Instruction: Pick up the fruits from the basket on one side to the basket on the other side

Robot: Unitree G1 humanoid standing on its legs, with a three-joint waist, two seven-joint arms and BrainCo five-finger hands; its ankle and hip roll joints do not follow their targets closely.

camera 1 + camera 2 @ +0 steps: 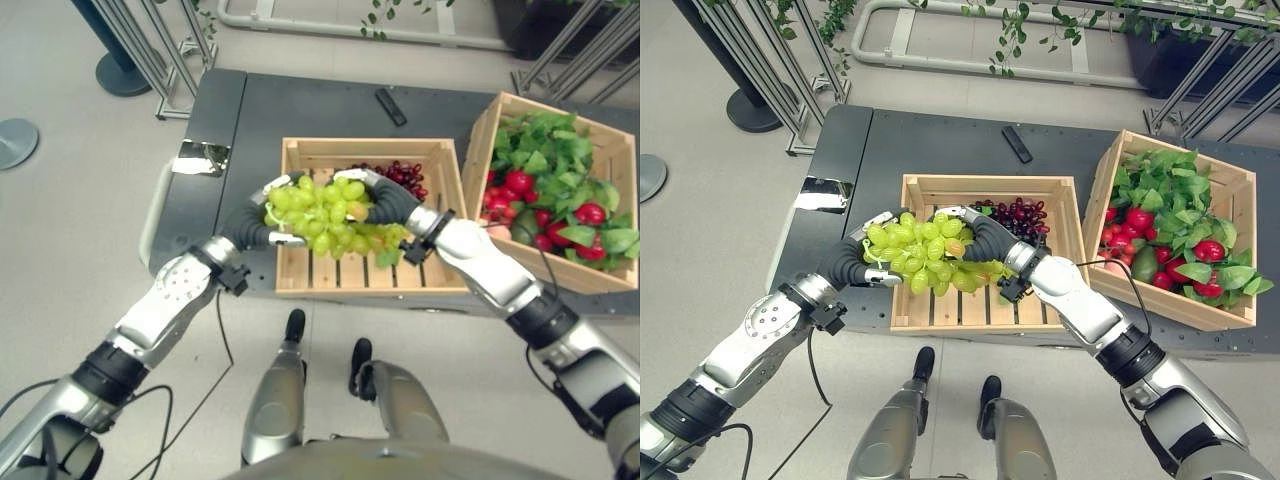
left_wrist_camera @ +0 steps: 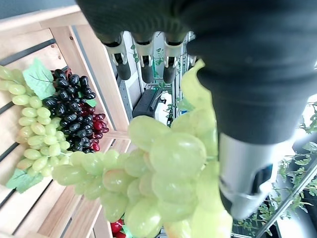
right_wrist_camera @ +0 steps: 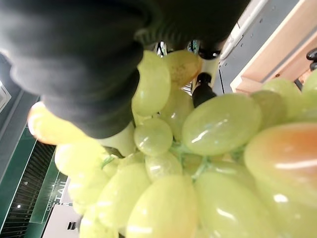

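A large bunch of green grapes [image 1: 320, 210] hangs over the front left part of the middle wooden crate [image 1: 360, 147]. My left hand [image 1: 250, 225] cups the bunch from the left, fingers over its top and thumb on its near side. My right hand [image 1: 390, 203] grips the same bunch [image 1: 925, 250] from the right, fingers curled over the top. Inside the crate lie dark red grapes [image 1: 403, 175] at the back right and a second green bunch [image 2: 34, 129] on the slats. The right crate [image 1: 480, 135] holds leafy greens and red fruits [image 1: 518, 182].
Both crates stand on a dark table [image 1: 260, 110]. A black remote-like bar [image 1: 390, 106] lies behind the middle crate. A shiny silver piece [image 1: 200, 155] sits at the table's left edge. Metal stands [image 1: 150, 50] rise at the back left.
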